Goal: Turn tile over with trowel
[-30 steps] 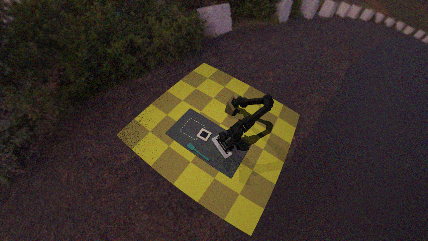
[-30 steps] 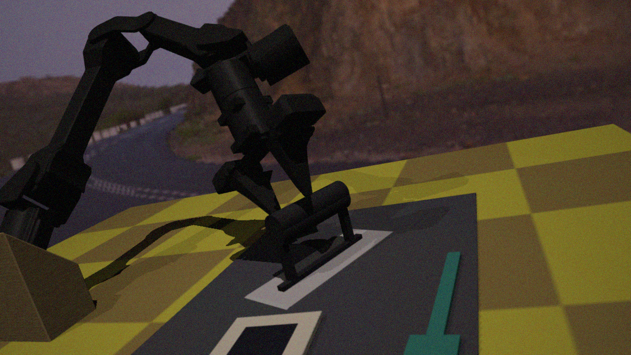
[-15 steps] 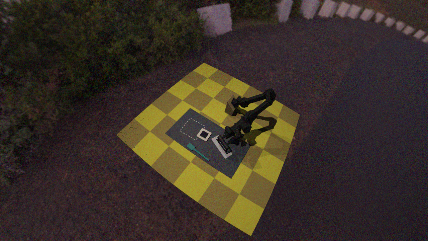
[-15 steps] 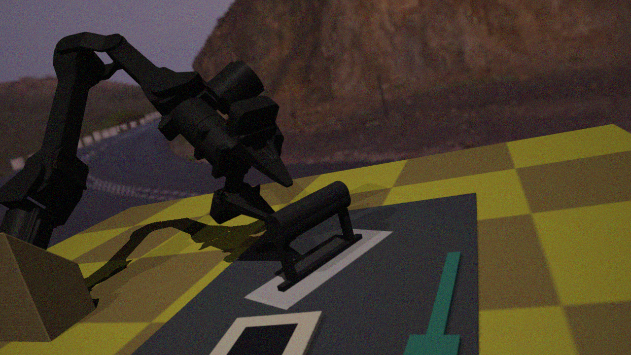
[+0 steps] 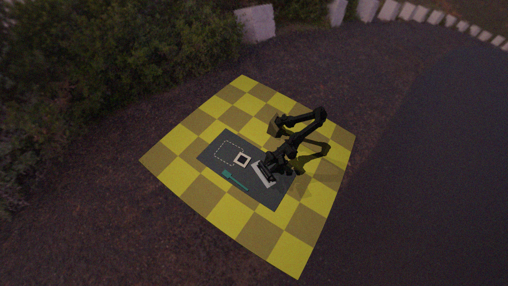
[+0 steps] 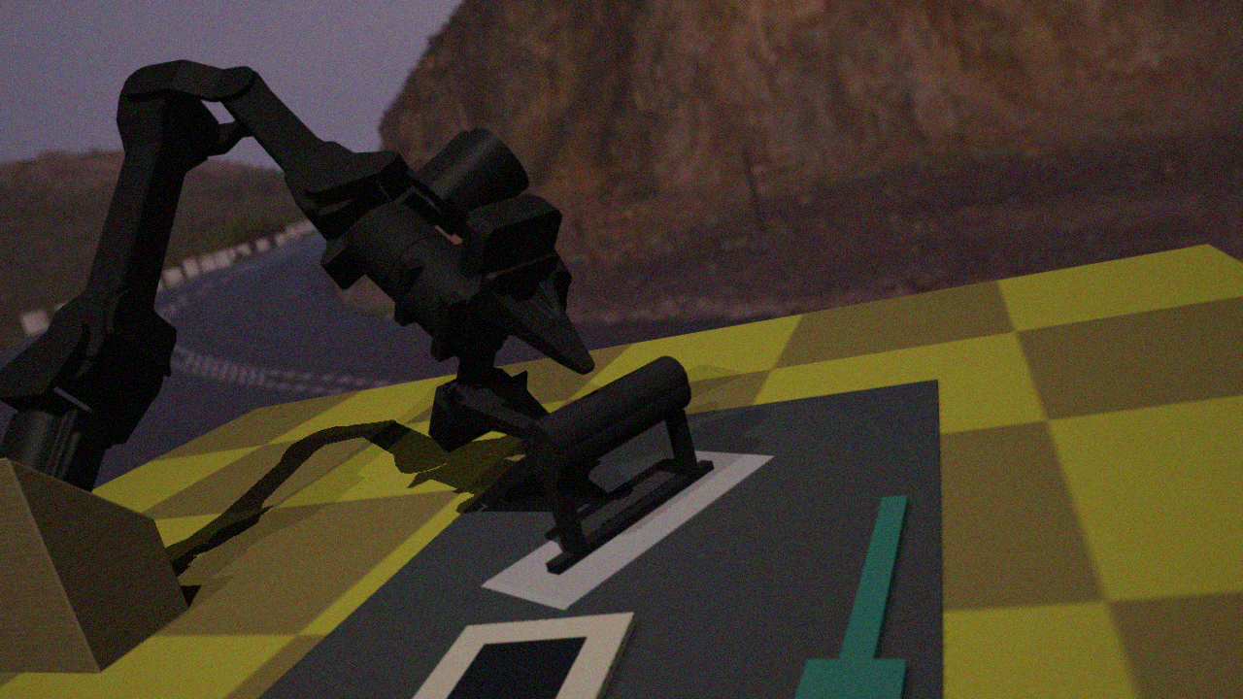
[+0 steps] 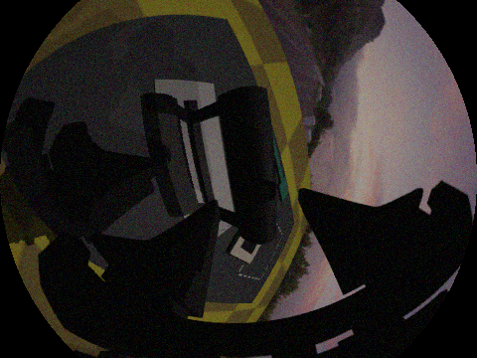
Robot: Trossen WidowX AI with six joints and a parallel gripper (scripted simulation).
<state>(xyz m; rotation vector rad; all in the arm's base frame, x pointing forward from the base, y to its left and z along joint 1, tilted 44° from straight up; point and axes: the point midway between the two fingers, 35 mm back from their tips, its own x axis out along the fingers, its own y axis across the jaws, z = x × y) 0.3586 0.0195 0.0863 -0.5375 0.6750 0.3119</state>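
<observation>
The trowel [image 5: 266,171] [image 6: 608,404] [image 7: 245,134] has a black bar handle raised on two posts over a pale flat blade [image 6: 530,586]. It lies on the dark mat [image 5: 207,153], handle up. My gripper [image 6: 566,395] [image 7: 258,200] is open and tilted, its fingertips close to the handle's tile-side end; whether they touch it is unclear. The cream tile [image 5: 242,159] [image 6: 521,669] [image 7: 241,255] lies flat with its dark square mark up. It is mostly outside the dashed outline [image 5: 214,155] [image 7: 250,277], its edge over one side.
A teal spatula-shaped tool [image 5: 237,183] [image 6: 878,574] lies along the mat's edge, beyond the trowel and tile from the arm. A wooden block [image 6: 104,582] stands by the arm's base. The checkered table [image 5: 207,135] surrounds the mat.
</observation>
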